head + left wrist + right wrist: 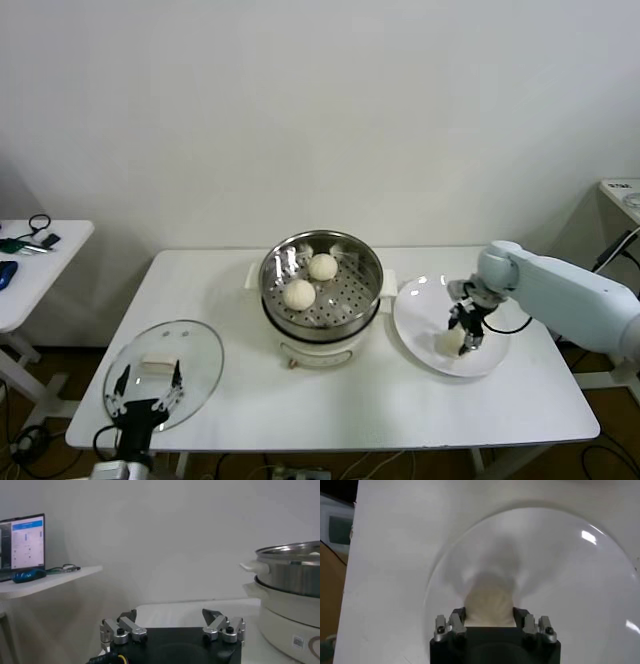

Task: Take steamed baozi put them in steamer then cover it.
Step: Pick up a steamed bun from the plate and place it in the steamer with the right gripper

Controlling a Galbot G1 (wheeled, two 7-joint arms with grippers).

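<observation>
The steel steamer point(367, 266) stands mid-table with two cream-white baozi point(322, 266) point(299, 293) on its perforated floor. Another baozi point(448, 341) lies on the white plate point(420, 300) to the right, and my right gripper point(463, 334) is shut on it. In the right wrist view that baozi point(489, 603) fills the space between the fingers point(458, 616) over the plate point(570, 560). The glass cover point(200, 350) with its white bar handle lies at the front left. My left gripper point(146, 388) hovers open over the cover's near edge, empty. In the left wrist view the left gripper point(172, 626) faces the wall.
A side table point(30, 270) with cables and small items stands to the left; it shows with a laptop point(22, 542) in the left wrist view. Another table corner point(622, 190) is at the far right. The table's front edge runs close to the cover.
</observation>
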